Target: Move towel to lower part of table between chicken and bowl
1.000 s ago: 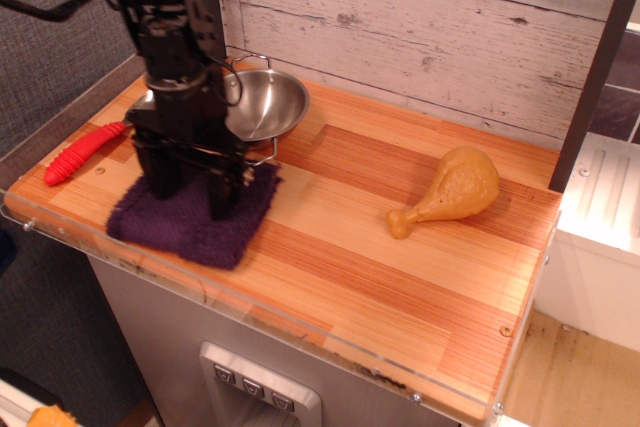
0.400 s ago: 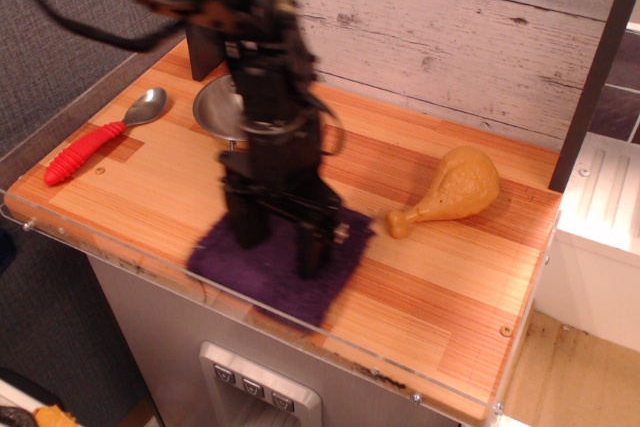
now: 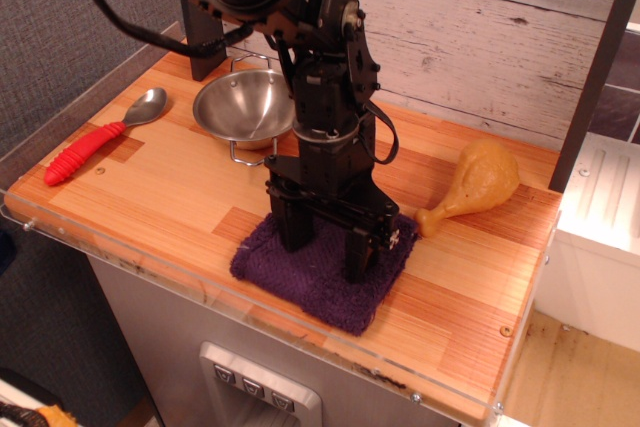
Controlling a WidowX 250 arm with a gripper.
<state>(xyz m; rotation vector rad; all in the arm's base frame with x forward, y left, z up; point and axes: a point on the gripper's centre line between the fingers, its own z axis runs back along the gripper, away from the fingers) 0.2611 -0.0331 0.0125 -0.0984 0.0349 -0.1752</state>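
Observation:
The dark purple towel lies flat near the table's front edge, between the steel bowl at the back left and the tan chicken drumstick at the right. My gripper stands upright on the towel. Its two black fingers are spread apart with their tips pressed into the cloth. The towel's right corner is close to the chicken's bone knob.
A spoon with a red handle lies at the table's left end, beside the bowl. A clear acrylic rim runs along the front edge. A plank wall stands behind, and a dark post stands at the right.
My gripper has moved right along the front of the table, and the towel has come with it from beside the bowl. The chicken has shifted a little to the right.

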